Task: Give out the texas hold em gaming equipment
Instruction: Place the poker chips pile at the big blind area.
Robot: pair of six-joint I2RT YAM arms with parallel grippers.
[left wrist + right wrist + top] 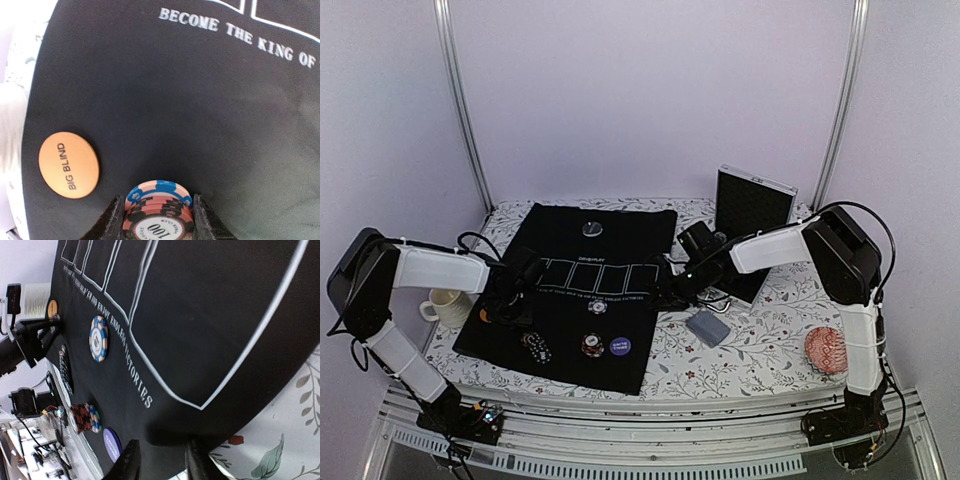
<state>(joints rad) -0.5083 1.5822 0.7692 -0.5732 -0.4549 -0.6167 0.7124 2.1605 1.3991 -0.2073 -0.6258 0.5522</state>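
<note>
Poker chips (159, 215), a pink-and-black round stack, clamped by the left gripper (158, 205) on black cloth mat (175, 100); blue-grey card deck (708, 327) apparently undealt; right gripper (162, 460) hold unclear.

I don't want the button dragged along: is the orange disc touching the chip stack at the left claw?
Apart. The left wrist view shows bare black mat between the orange disc and the chip stack.

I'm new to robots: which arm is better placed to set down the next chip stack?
Left, probably: its jaws clasp a chip stack over the black mat. The right arm has its jaws at the mat's edge, apart from chips.
</note>
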